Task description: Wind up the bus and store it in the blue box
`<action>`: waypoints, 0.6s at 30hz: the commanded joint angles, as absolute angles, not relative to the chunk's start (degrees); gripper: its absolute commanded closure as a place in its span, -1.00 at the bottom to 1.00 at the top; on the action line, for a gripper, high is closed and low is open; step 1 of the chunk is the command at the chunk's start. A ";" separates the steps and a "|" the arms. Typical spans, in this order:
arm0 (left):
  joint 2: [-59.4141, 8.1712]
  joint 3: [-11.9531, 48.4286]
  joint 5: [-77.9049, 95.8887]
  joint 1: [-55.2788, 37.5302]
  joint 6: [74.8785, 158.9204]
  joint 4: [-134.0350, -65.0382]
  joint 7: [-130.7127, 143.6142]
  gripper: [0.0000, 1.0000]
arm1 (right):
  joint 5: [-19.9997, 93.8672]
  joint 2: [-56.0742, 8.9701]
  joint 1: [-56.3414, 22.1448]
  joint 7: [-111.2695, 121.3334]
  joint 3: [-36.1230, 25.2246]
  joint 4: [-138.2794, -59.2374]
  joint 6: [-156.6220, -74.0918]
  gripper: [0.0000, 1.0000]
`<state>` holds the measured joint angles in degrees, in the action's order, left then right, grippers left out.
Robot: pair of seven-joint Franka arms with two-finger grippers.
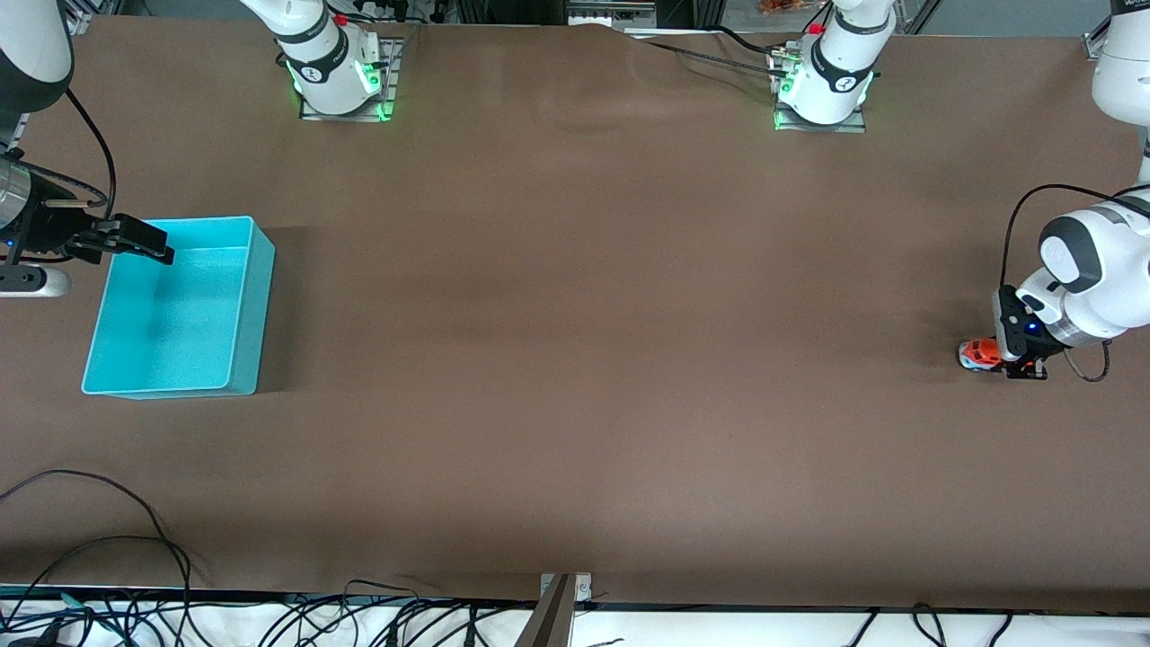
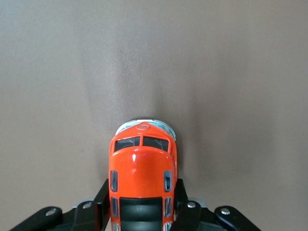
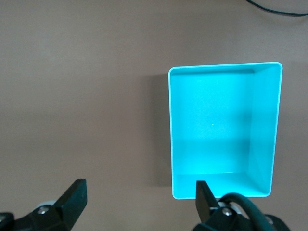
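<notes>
At the right arm's end of the table, the right gripper (image 1: 144, 243) hangs with its jaws spread wide and nothing between them. It is over the wall of the blue box (image 1: 180, 310) that lies farthest from the front camera. In the right wrist view the blue box (image 3: 224, 130) is open-topped and bare inside, ahead of the spread fingertips (image 3: 74, 192). This arm appears to be waiting.

Well apart, toward the left arm's end of the table, the left gripper (image 1: 1002, 359) is down at the brown table (image 1: 575, 359). Its jaws are clenched on the bus (image 1: 979, 353). In the left wrist view the bus (image 2: 142, 175) sits between the two black fingers (image 2: 102, 202), which press on its flanks toward the rear. Its rounded nose sticks out past the jaws.

The bus looks like a small, light, hard plastic toy with a glossy, probably slippery shell. Holding it across the flat sides, as it is held here, seems the surest grip. Squeezing the curved roof or nose would likely let it slip. Whether its wheels touch the table cannot be told
</notes>
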<state>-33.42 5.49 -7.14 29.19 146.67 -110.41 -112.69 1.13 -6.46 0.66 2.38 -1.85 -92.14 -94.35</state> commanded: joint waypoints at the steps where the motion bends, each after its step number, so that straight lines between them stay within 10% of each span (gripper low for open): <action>1: -39.02 4.66 -7.82 30.76 146.87 -110.48 -113.29 0.50 | 0.18 -7.12 0.62 1.76 -1.93 -90.70 -93.87 -1.00; 18: -39.64 4.57 -7.82 31.55 146.95 -109.25 -111.88 0.50 | 0.26 -7.29 0.62 1.76 -1.93 -90.70 -93.87 -1.00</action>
